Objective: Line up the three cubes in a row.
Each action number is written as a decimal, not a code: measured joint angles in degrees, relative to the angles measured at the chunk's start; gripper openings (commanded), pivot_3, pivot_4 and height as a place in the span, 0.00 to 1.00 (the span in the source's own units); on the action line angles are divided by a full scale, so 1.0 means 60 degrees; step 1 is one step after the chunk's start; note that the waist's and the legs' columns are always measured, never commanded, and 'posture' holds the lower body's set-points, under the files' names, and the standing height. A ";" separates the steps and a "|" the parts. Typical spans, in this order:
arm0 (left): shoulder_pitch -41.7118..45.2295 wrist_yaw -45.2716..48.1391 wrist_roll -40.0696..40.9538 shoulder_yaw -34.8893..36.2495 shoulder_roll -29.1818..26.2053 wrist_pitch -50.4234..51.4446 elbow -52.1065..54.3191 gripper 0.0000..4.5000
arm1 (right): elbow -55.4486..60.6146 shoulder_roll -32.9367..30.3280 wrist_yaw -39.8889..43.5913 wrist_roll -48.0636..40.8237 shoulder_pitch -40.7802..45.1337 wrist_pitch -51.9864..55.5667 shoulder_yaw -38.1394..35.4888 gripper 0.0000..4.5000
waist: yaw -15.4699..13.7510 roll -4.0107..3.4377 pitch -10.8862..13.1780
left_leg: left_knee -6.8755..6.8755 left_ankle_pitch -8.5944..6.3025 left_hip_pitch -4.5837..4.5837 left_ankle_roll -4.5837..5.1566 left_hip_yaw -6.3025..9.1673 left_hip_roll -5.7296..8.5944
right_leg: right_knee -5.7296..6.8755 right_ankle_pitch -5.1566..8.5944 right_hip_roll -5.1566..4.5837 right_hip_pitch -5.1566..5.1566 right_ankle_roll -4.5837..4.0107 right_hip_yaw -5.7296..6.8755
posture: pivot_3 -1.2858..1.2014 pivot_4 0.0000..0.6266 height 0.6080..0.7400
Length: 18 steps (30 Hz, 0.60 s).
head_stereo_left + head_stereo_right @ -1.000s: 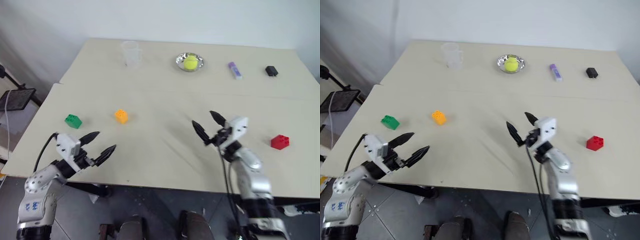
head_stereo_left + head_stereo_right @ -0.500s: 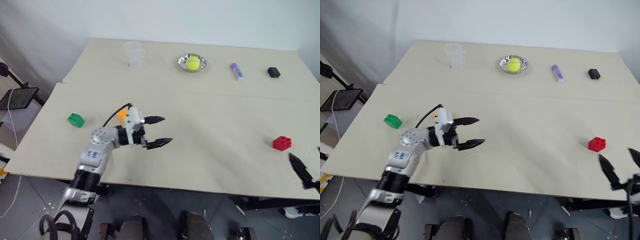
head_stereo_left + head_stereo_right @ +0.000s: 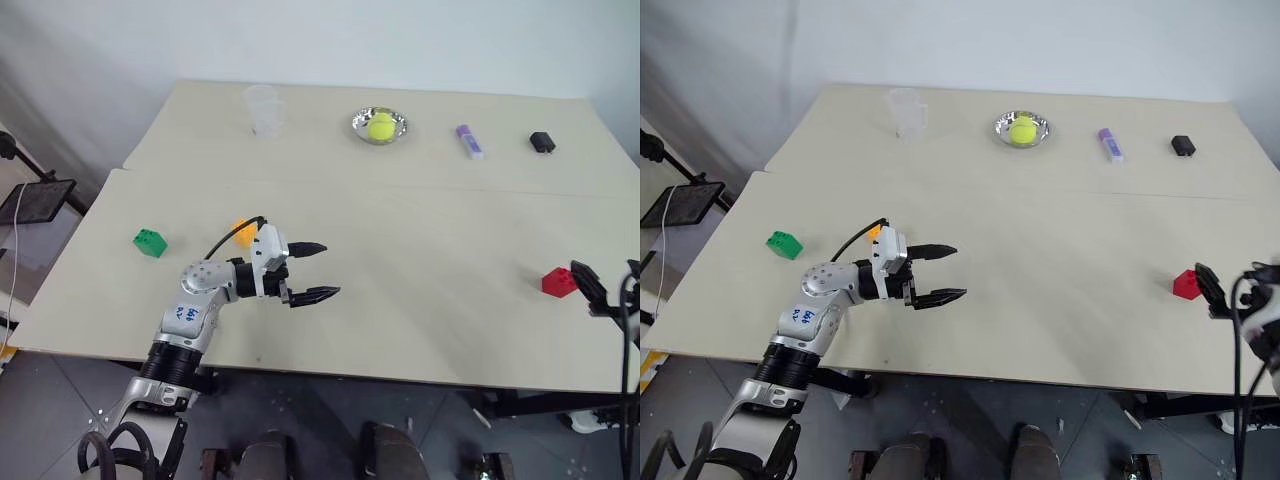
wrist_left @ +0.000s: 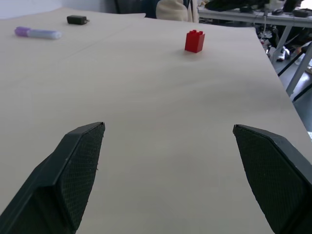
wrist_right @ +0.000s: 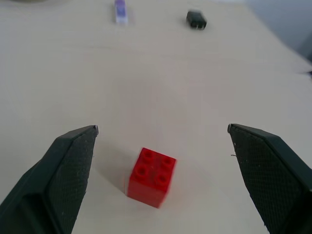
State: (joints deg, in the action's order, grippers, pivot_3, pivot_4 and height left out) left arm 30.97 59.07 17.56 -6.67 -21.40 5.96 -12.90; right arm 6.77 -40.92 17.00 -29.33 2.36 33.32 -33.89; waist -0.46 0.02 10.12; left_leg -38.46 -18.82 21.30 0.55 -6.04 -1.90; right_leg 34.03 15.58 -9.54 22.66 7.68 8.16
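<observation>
Right hand (image 5: 161, 146) spread wide, red cube (image 5: 152, 177) studded, upright

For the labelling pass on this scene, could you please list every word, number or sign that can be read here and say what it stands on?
Blue markings on the left arm's grey casing: present, but too small to read.
Purple tube: no text can be made out.
Small black box: no text can be made out.
Red cube: no lettering, only studs.
Nothing else carries any visible writing.

3 cubes counted on table (image 3: 420, 250): 1 green (image 3: 150, 242) at 9 o'clock, 1 orange (image 3: 243, 232) beside it, 1 red (image 3: 558, 281) at 3 o'clock. 1 clear cup (image 3: 263, 108), 1 tennis ball (image 3: 380, 125), 1 metal dish (image 3: 361, 123), 1 purple tube (image 3: 469, 141), 1 black box (image 3: 542, 142) toward 12 o'clock.
</observation>
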 measured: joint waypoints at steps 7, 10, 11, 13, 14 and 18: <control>-0.0038 -0.0028 -0.0182 -0.0005 -0.0100 -0.0153 0.0104 1.00 | -0.1600 0.0314 -0.1168 0.1064 0.1538 0.0259 0.0838 1.00 | -0.0135 0.0000 0.0000 | 0.0009 -0.0001 0.0008 0.0002 -0.0069 0.0002 | -0.0005 -0.0003 0.0000 0.0007 0.0007 0.0005 | 0.52 0.24 1.00; -0.0035 -0.0083 -0.0186 0.0094 -0.0247 -0.0157 0.0116 1.00 | -0.1969 0.0608 -0.1609 0.1344 0.1649 0.0256 0.0850 1.00 | -0.0134 0.0000 0.0000 | 0.0010 -0.0001 0.0009 0.0002 -0.0072 0.0003 | -0.0007 -0.0004 0.0000 0.0007 0.0008 0.0006 | 0.52 0.24 1.00; -0.0035 -0.0121 -0.0185 0.0160 -0.0281 -0.0153 0.0117 1.00 | -0.2044 0.0692 -0.1713 0.1356 0.1649 0.0265 0.0841 1.00 | -0.0126 0.0000 0.0000 | 0.0010 -0.0001 0.0009 0.0002 -0.0074 0.0003 | -0.0008 -0.0004 0.0000 0.0007 0.0008 0.0005 | 0.52 0.24 1.00; -0.0034 -0.0140 -0.0181 0.0237 -0.0341 -0.0130 0.0141 1.00 | -0.2130 0.0878 -0.1764 0.1353 0.1646 0.0281 0.0800 1.00 | -0.0107 0.0000 0.0000 | 0.0011 -0.0001 0.0008 0.0002 -0.0075 0.0002 | -0.0007 -0.0004 0.0001 0.0007 0.0008 0.0004 | 0.52 0.24 1.00; -0.0034 -0.0136 -0.0175 0.0251 -0.0355 -0.0058 0.0166 1.00 | -0.2143 0.0958 -0.1769 0.1349 0.1631 0.0303 0.0800 0.91 | -0.0096 0.0000 0.0000 | 0.0011 -0.0001 0.0007 0.0002 -0.0078 0.0002 | -0.0006 -0.0004 0.0001 0.0007 0.0008 0.0003 | 0.52 0.24 1.00; -0.0035 -0.0089 -0.0175 0.0243 -0.0554 0.0251 0.0197 1.00 | -0.2074 0.1198 -0.1755 0.1327 0.1529 0.0397 0.0797 0.64 | -0.0060 0.0000 0.0000 | 0.0012 -0.0001 0.0006 0.0001 -0.0075 0.0000 | -0.0004 -0.0004 0.0001 0.0007 0.0008 0.0003 | 0.52 0.24 1.00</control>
State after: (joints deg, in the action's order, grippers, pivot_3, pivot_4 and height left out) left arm 30.76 58.54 16.51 -5.21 -24.72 7.46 -11.72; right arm -5.67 -33.73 6.47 -21.37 11.54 35.70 -29.11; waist -0.82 0.01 10.12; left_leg -38.39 -18.83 21.34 0.56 -6.49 -1.90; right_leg 34.01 15.56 -9.54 22.71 7.73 8.18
